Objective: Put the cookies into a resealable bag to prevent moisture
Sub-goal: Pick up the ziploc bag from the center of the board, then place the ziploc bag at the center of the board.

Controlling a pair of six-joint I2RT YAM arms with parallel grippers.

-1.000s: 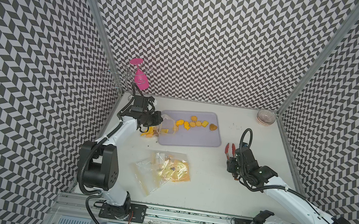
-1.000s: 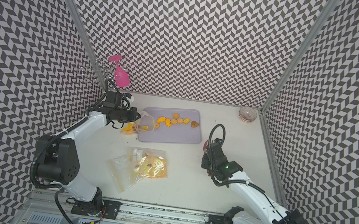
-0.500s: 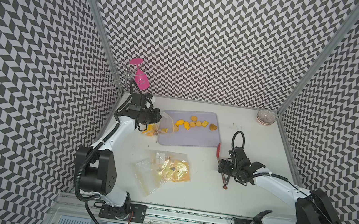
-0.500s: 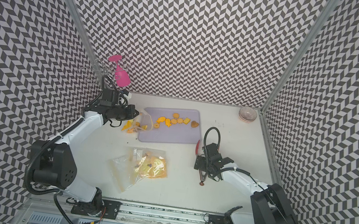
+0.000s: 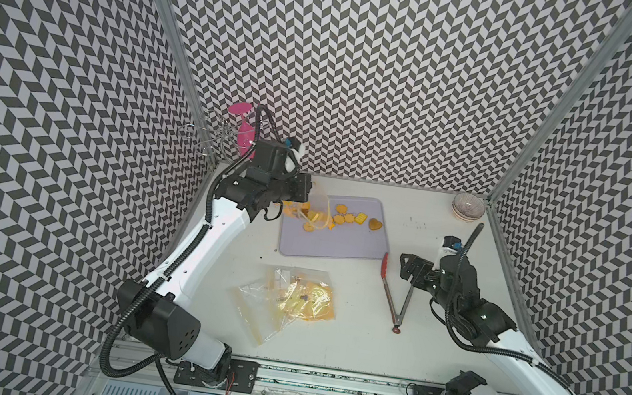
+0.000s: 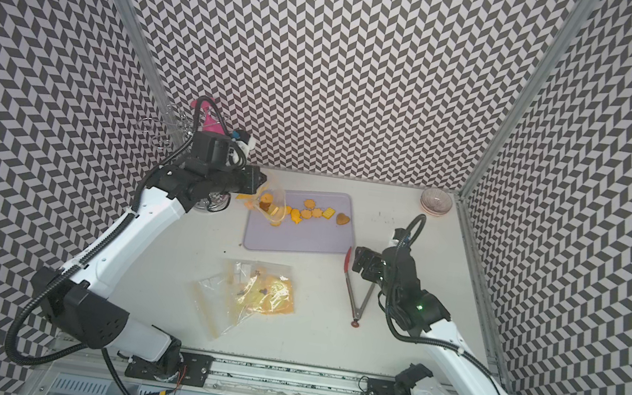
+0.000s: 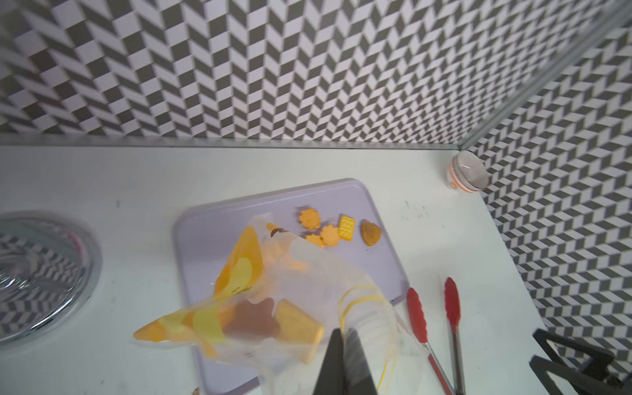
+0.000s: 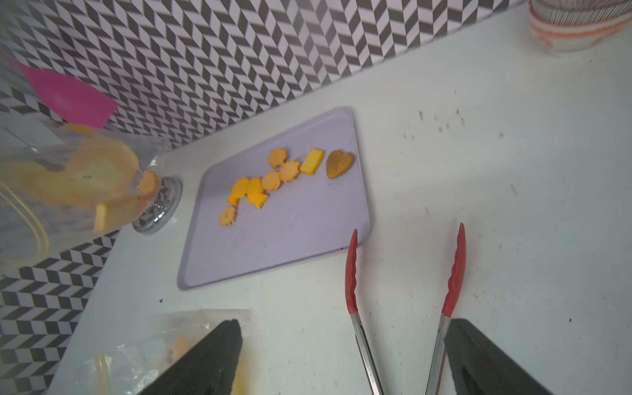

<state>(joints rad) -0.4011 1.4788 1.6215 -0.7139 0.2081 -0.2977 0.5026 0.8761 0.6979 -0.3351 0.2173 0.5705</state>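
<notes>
Chevron-patterned walls close in a white tabletop [image 5: 430, 357], where a lavender tray [image 5: 332, 247] sits toward the back with most of the cookies [image 5: 347, 217] strung in a loose row across its far half. The left gripper [image 7: 344, 337] is clamped on the rim of a clear resealable bag [image 7: 307, 273] printed in yellow, holding it up over the tray's end nearest the left arm. A brown piece and a yellow rectangle already show through the film. The right gripper [image 5: 413, 267] stands spread wide and grasps nothing. Under it lie the red-tipped tongs [image 5: 390, 301], flat on the table by the tray's front right corner, hinge toward the robot and tips pointing away toward the tray. In the right wrist view both tong arms run lengthwise between the two open fingers [image 8: 205, 359], so the tool's long axis lines up with the gripper's reach and the fingers would close across its splay. One tong arm lies almost against its finger while the other is well apart from its finger, so the straddle looks off-centre. The loose cookies lie beyond the tong tips, between the tongs and the held bag, and the right arm is the nearer to the tool. A heap of spare bags [image 5: 287, 299] lies near the front, apart from both grippers.
</notes>
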